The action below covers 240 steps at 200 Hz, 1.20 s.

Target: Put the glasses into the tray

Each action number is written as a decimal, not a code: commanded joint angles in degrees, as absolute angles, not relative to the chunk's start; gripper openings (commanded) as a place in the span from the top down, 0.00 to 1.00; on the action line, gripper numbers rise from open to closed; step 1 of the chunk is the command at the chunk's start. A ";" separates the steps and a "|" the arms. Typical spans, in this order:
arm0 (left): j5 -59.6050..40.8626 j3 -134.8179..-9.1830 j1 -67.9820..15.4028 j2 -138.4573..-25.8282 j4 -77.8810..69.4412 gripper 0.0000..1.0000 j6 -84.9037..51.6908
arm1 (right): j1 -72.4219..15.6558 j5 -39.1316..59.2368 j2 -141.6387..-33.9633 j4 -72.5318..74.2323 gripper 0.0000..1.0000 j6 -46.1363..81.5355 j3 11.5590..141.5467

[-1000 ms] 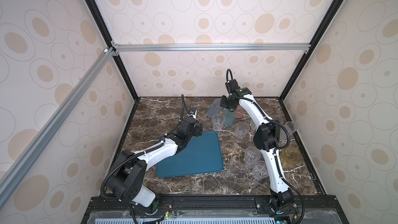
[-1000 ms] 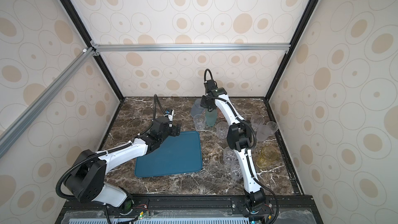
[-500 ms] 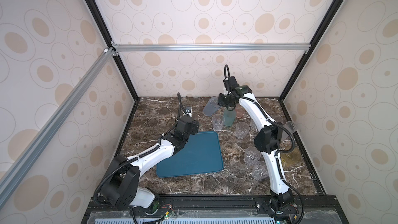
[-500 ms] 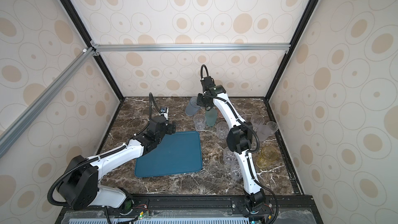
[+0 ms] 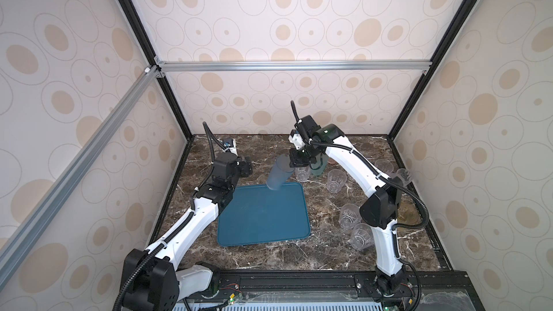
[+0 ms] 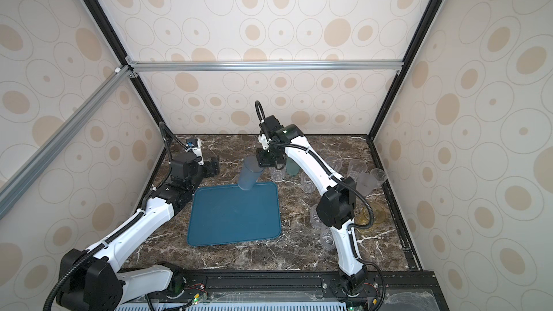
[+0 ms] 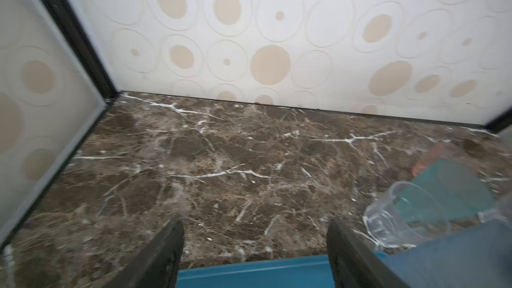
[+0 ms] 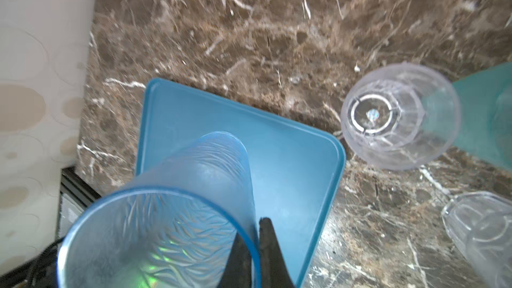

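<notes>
Right wrist view shows you the right gripper (image 8: 259, 234) clamping the blue tumbler (image 8: 177, 189), tilted, perhaps just above the tray (image 8: 291, 167) at 12 o'clock. Left gripper (image 7: 255, 225) spread, released, over brown marble tabletop (image 7: 221, 148); oval-patterned walls (image 5: 269, 25) around.

teal-blue tray (image 5: 263, 219), pale grey-blue tumbler (image 5: 276, 176), brown white-veined marble tabletop (image 5: 299, 254), cream walls (image 5: 329, 4) with beige ovals

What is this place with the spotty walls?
Probably a robot practice booth: two robot arms mounted along the front, spotted wall panels on a metal frame, and a marble-look tabletop holding a tray and tumblers.
</notes>
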<state>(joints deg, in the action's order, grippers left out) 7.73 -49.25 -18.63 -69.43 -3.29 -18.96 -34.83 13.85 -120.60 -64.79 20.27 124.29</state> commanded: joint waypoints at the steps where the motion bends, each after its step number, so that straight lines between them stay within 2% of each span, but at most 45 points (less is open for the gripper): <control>1: -1.93 -45.40 -18.50 -69.51 -6.71 0.20 -22.62 | -35.48 9.32 -115.36 -64.54 1.00 19.22 116.54; 36: -4.69 -39.72 -20.46 -68.94 -15.01 0.23 -26.63 | -35.68 3.31 -111.13 -60.90 1.00 19.25 106.77; 78: -1.47 -39.89 -25.88 -72.51 -15.56 0.23 -24.22 | -35.63 -0.08 -111.48 -59.92 1.00 18.21 104.52; 133: 0.16 -41.67 -28.54 -76.40 -14.65 0.23 -23.30 | -35.74 -5.12 -115.71 -60.13 1.00 16.05 109.62; 222: 1.18 -42.89 -29.31 -77.78 -13.88 0.23 -22.10 | -36.68 -7.35 -119.18 -60.77 1.00 14.58 113.47; 240: 1.14 -43.10 -29.29 -77.86 -13.74 0.23 -21.98 | -37.20 -7.82 -119.45 -60.97 0.96 14.37 113.72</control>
